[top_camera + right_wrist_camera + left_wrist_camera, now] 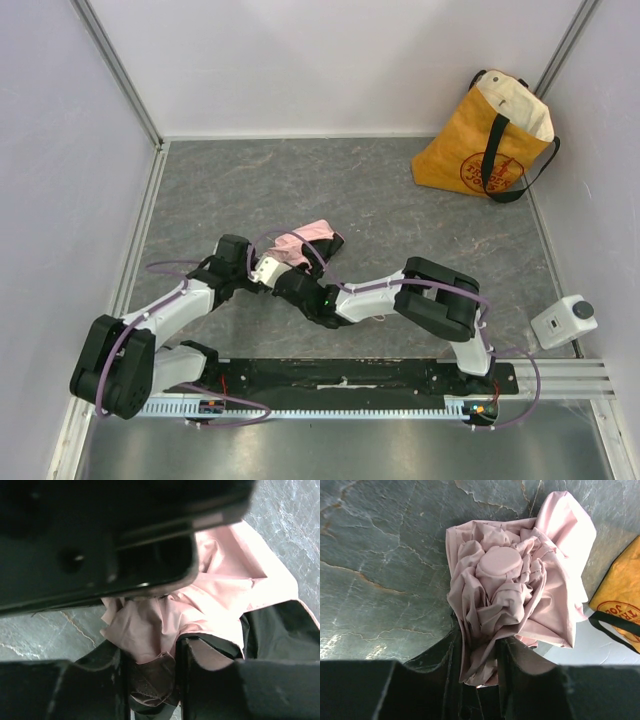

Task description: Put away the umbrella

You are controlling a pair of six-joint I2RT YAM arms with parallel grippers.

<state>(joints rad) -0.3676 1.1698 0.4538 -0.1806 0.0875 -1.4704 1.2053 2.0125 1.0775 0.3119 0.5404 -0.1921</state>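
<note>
At table [400,200] centre: left gripper [477,672], right gripper [151,680] clamped on umbrella [510,595].

Umbrellas: one pink umbrella [314,233], a single bunched bundle of fabric.
Bags: one yellow bag [478,142] with black straps.
Arms: two, the left arm [165,318] and the right arm [432,296].
Grippers: two, the left gripper [479,667] and the right gripper [150,680].
Fingers: two on each gripper, four in all.
Boxes: one small white box [563,321] with one dark round knob.
Tables: one grey table [400,205].
Rails: one rail [350,406] along the near edge.
Cables: purple cables [265,240] on both arms; their number cannot be told.
</note>
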